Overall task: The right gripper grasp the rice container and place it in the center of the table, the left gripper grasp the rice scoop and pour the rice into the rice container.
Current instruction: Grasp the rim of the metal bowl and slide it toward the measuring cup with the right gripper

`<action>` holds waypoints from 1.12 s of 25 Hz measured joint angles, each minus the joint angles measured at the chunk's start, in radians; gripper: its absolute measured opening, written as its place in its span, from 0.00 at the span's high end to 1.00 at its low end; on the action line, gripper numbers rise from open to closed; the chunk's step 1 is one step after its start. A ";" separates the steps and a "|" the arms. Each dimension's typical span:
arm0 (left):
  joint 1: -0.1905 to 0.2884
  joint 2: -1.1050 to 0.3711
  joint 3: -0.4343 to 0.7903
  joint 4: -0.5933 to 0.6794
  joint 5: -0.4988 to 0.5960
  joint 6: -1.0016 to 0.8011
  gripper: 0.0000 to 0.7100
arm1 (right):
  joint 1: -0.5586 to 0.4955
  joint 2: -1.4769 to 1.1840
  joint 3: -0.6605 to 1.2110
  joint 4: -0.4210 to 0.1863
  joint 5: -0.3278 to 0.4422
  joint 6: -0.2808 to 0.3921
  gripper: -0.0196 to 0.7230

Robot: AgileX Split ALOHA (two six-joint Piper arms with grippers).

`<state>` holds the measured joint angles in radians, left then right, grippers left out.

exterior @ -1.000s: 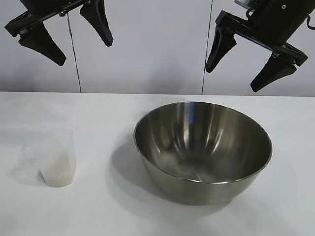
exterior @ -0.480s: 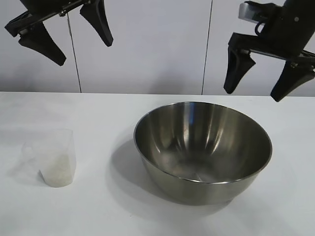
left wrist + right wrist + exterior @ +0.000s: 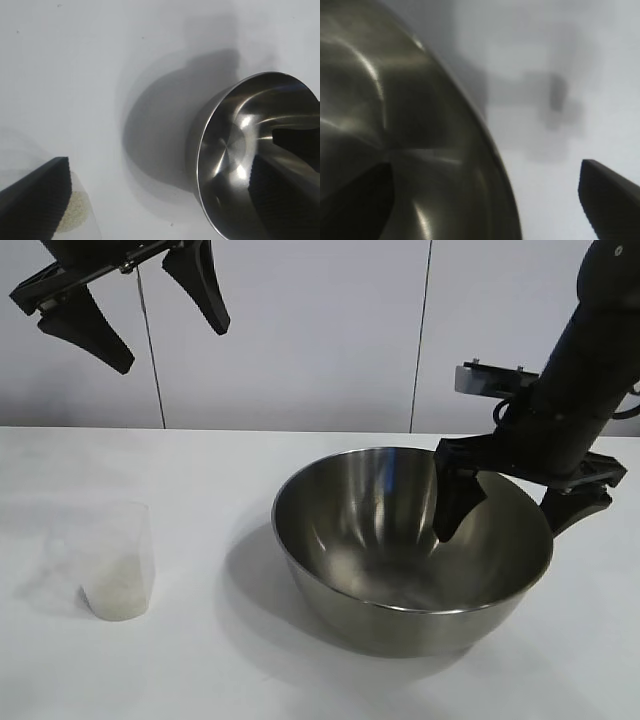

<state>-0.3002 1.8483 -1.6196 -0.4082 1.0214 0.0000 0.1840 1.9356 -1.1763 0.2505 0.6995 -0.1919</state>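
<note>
Right gripper (image 3: 505,522): outer fingertip hidden behind bowl (image 3: 412,550) rim. Left gripper (image 3: 155,318) body cropped above scoop. Scoop (image 3: 75,220) fully in view.

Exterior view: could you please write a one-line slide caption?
Open right gripper straddles the steel mixing bowl's rim; left gripper hangs open above the rice scoop.

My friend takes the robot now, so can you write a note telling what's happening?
Right tool: open, straddling the steel bowl's right rim, one finger inside, one outside; nothing gripped yet.
Left tool: open, parked high above the table's left side.
Clear plastic measuring cup: upright on the table's left, rice in its bottom, untouched.
Done: nothing placed or poured.
Left: close on the rim, set the bowl at table centre, then pick up the cup and pour the rice in.
</note>
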 joint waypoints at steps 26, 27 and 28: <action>0.000 0.000 0.000 0.000 -0.049 0.000 0.02 | -0.139 -0.059 0.007 0.233 0.035 -0.144 0.96; 0.000 0.000 0.000 0.000 -0.049 0.000 0.02 | -0.141 -0.066 0.007 0.234 0.036 -0.147 0.96; 0.000 0.000 0.000 0.000 -0.049 0.000 0.02 | -0.140 -0.070 0.007 0.238 0.039 -0.149 0.96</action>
<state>-0.3002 1.8483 -1.6196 -0.4082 0.9723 0.0000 0.0438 1.8654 -1.1697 0.4882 0.7380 -0.3405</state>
